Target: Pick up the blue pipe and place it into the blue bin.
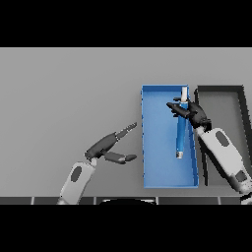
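The blue pipe, with pale ends, lies lengthwise over the right side of the blue bin; I cannot tell whether it rests on the bin's floor. My right hand is over the bin's upper right part, its fingers curled round the pipe near its far end. My left hand is open above the table left of the bin, fingers stretched toward the bin and thumb spread apart.
A dark grey bin stands right beside the blue one, with my right forearm lying across it. The grey table stretches out to the left.
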Robot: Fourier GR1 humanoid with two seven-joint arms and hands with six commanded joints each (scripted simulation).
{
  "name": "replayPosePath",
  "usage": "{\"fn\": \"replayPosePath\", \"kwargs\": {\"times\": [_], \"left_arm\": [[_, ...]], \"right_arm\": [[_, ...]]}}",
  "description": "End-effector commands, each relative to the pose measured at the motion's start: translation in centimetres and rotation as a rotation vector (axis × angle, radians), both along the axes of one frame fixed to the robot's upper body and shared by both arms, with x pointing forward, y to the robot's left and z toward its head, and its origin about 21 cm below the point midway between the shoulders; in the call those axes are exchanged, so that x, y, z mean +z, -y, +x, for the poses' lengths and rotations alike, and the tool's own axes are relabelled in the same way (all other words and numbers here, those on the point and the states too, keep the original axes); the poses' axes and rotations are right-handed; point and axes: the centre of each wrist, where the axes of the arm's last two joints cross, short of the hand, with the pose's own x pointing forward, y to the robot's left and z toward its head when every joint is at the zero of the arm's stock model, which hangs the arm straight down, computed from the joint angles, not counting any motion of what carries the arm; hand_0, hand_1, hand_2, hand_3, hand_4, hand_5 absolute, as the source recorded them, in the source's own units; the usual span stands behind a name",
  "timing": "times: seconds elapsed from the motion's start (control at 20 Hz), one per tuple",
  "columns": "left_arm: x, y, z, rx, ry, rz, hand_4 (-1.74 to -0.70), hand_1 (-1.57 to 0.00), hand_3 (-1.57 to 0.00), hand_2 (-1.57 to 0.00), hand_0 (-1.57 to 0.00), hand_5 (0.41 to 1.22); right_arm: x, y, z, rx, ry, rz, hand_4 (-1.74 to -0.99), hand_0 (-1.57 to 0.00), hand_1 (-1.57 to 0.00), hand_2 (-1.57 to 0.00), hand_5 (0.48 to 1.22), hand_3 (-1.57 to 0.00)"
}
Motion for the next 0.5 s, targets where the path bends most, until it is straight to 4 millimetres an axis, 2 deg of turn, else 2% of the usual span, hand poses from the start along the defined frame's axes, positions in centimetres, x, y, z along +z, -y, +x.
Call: {"fn": "replayPosePath", "kwargs": {"times": [0.0,0.2,0.45], "left_arm": [[0.07,0.07,0.03,0.001,-0.001,0.001,-0.92,0.0,0.0,0.0,0.0,0.494],[0.42,-0.14,0.44,-0.001,-0.005,0.005,-0.93,0.0,0.0,0.0,0.0,0.496],[0.21,-0.1,0.16,-0.001,-0.003,-0.004,-0.93,0.0,0.0,0.0,0.0,0.496]], "right_arm": [[0.28,-0.37,-0.12,0.056,0.009,-0.067,-1.279,-0.35,-0.34,-0.32,1.01,-0.09],[0.54,-0.67,-0.58,0.181,-0.009,-0.204,-1.205,-0.14,-0.14,-0.13,0.837,-0.04],[0.6,-0.93,-0.77,0.23,-0.04,-0.257,-1.125,-0.05,-0.04,-0.04,0.747,-0.01]]}}
